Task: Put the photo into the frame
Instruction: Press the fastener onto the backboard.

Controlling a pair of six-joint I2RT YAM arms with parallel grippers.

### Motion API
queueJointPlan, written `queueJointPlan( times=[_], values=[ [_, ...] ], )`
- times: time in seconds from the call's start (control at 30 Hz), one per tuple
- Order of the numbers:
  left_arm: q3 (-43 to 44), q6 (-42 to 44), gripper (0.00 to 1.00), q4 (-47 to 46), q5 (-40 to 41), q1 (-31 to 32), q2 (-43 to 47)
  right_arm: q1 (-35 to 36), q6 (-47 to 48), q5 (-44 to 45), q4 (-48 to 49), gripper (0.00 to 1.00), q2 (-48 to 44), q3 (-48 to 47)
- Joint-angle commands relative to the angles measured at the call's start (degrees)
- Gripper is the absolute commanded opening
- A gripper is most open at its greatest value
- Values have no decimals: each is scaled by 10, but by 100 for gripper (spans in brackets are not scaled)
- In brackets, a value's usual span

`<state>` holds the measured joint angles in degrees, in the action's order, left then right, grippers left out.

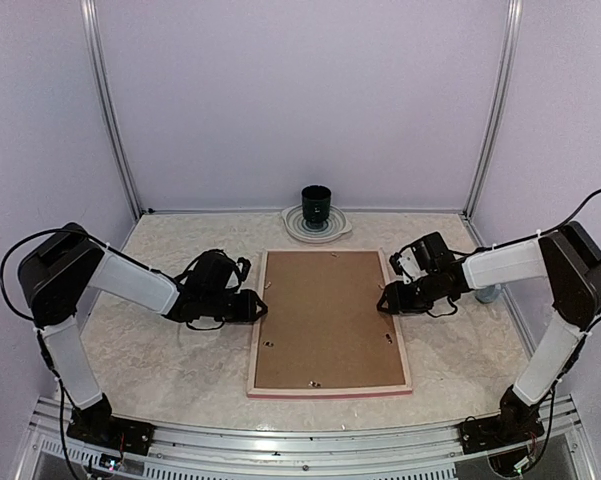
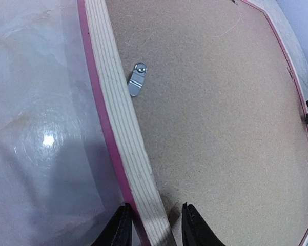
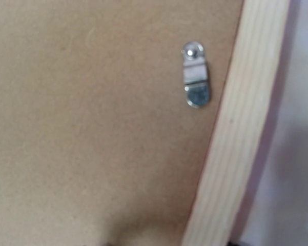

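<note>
Left end effector (image 2: 155, 218) astride frame (image 1: 330, 391) rim at 9 o'clock, right end effector (image 1: 385, 298) at 3 o'clock; grip unclear for both. Cup (image 1: 316, 198) on plate (image 1: 292, 226) beyond, at 12 o'clock.

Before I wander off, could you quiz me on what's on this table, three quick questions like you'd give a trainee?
1. True or false: the pink-rimmed rectangular picture frame lies face up with a picture showing.
2. What stands behind the frame, by the far wall?
A. a red bottle
B. a dark cup on a pale round plate
C. a blue box
3. Fill in: the fingers of the left arm's tool sit on either side of the frame's wooden ___.

Key
1. False: its back is up, showing the brown fibreboard backing.
2. B
3. rim
</note>
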<state>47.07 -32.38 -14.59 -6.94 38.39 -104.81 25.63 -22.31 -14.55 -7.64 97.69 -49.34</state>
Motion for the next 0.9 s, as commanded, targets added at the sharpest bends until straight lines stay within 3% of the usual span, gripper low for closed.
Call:
queueJointPlan(
  times=[0.0,0.37,0.47,0.87],
  values=[
    [-28,-21,34,-1,-14,24,35,25,-14,-34,6,56,-35,16],
    [-60,-35,38,18,28,47,88,45,-30,-11,0,59,-69,42],
    [-42,-22,43,40,40,28,94,45,-23,16,-15,61,-70,36],
    [80,41,43,104,33,-26,19,45,-16,52,-22,56,-45,27]
  ],
)
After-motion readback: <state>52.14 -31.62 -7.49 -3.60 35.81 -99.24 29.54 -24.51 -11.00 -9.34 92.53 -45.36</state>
